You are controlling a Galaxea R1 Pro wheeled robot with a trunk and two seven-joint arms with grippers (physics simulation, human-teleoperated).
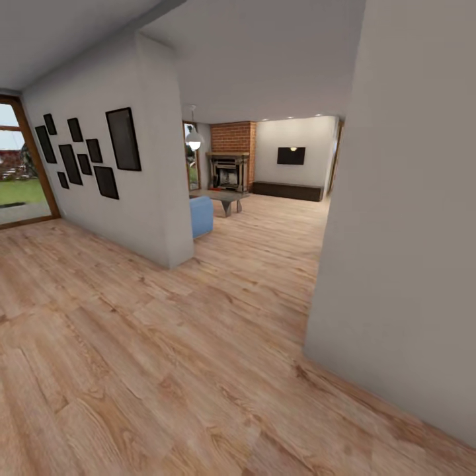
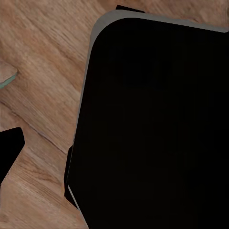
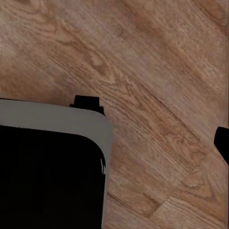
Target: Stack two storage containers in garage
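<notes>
The two storage containers are out of view, and so is the garage. The living room (image 1: 264, 198) lies ahead past a passage with a light wood-plank floor (image 1: 165, 357). My left gripper (image 2: 114, 157) hangs over the planks with one dark fingertip (image 2: 8, 152) at the picture's edge and nothing held. My right gripper (image 3: 114, 148) is likewise over the planks, one fingertip (image 3: 223, 143) at the edge, empty. My dark base (image 2: 157, 129) (image 3: 47, 176) covers much of both wrist views.
A white partition wall (image 1: 152, 165) with black picture frames stands left of the passage. A grey wall corner (image 1: 403, 231) stands close on the right. Beyond are a blue sofa (image 1: 201, 216), a coffee table (image 1: 225, 197), a fireplace (image 1: 229, 170) and a wall screen (image 1: 291, 155).
</notes>
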